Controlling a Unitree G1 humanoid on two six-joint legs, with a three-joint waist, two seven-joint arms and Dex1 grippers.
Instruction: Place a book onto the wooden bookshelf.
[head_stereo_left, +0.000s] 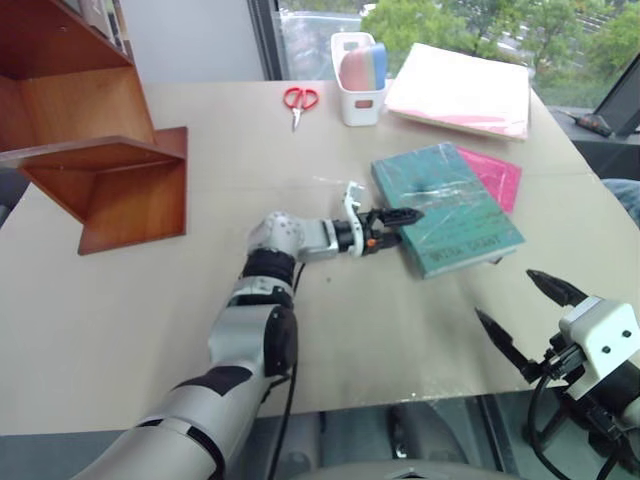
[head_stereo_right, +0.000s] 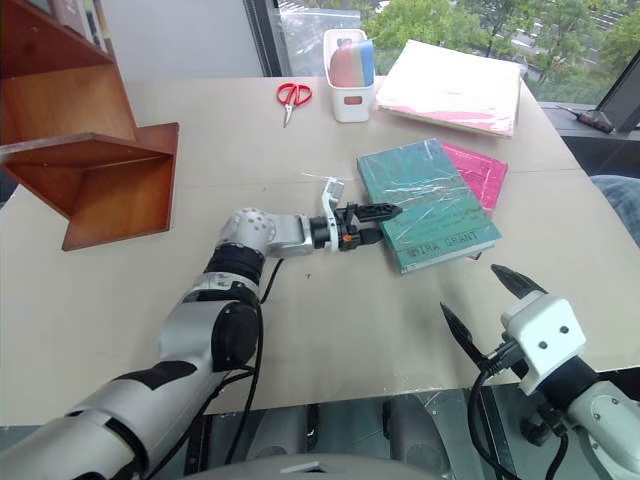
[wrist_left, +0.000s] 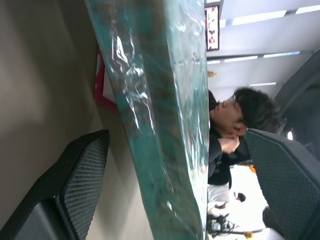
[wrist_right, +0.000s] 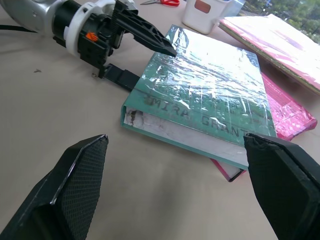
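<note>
Book (head_stereo_left: 448, 205): thick, teal-green, glossy plastic wrap; laid flat on table (head_stereo_left: 150, 310), overlapping pink book (head_stereo_left: 492, 175)
Left gripper (head_stereo_left: 392, 228): spread wide, book's near edge straddled, one finger above, one below
Right gripper (head_stereo_right: 482, 312): spread, nothing held
Bookshelf (head_stereo_left: 95, 150): reddish-brown, well apart

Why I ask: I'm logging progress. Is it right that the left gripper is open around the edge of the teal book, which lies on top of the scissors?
Not quite. The left gripper is open around the teal book's edge, but the book lies on a pink book, not on the scissors, which sit apart near the white holder. The left eye view shows this.
</note>
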